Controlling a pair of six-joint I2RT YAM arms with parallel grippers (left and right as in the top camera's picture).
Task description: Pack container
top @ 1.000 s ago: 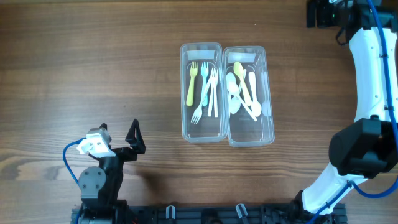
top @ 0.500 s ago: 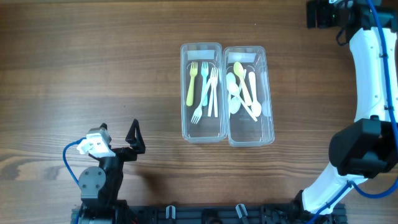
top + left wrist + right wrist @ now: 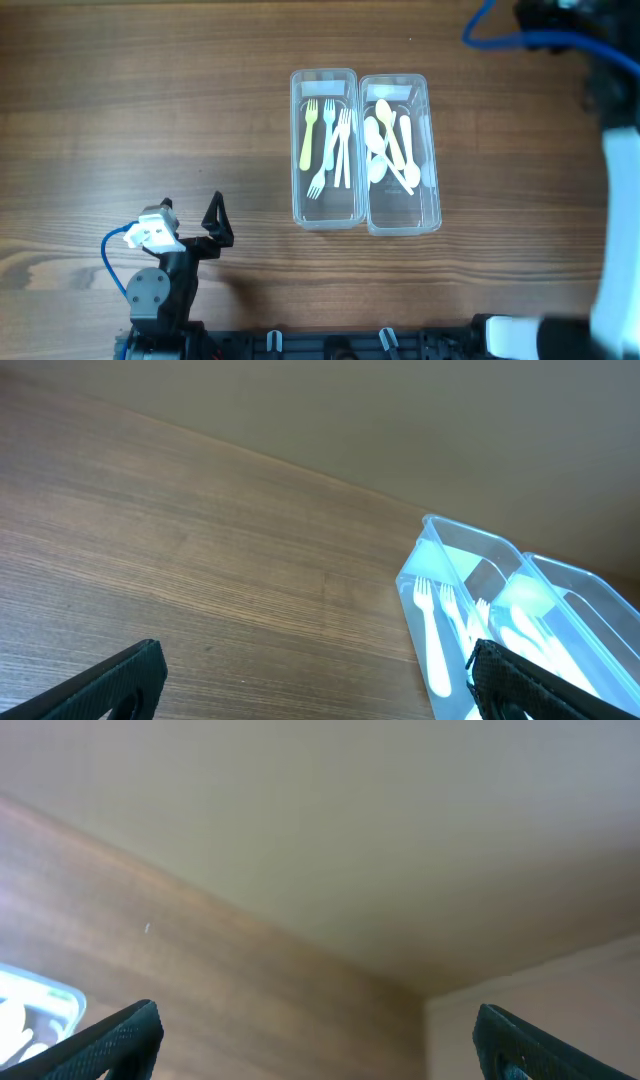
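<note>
Two clear plastic containers stand side by side at the table's middle. The left container (image 3: 296,150) holds several forks, among them a yellow-green fork (image 3: 308,135). The right container (image 3: 437,150) holds several spoons (image 3: 390,145). My left gripper (image 3: 215,222) rests near the front left, far from both, open and empty; its wrist view (image 3: 320,685) shows the left container (image 3: 450,550) and the right one (image 3: 585,585) ahead on the right. My right arm (image 3: 620,160) is a blur at the far right. The right wrist view shows its gripper (image 3: 320,1045) open and empty, high up, with a container corner (image 3: 45,995) at lower left.
The wood table (image 3: 150,110) stretches wide to the left of the containers. A blue cable (image 3: 500,40) loops from the right arm at the top right. The left arm's base (image 3: 155,295) sits at the front edge.
The right arm has swung and now shows blurred, reaching further right and out of the top edge. The left arm and the containers have not moved.
</note>
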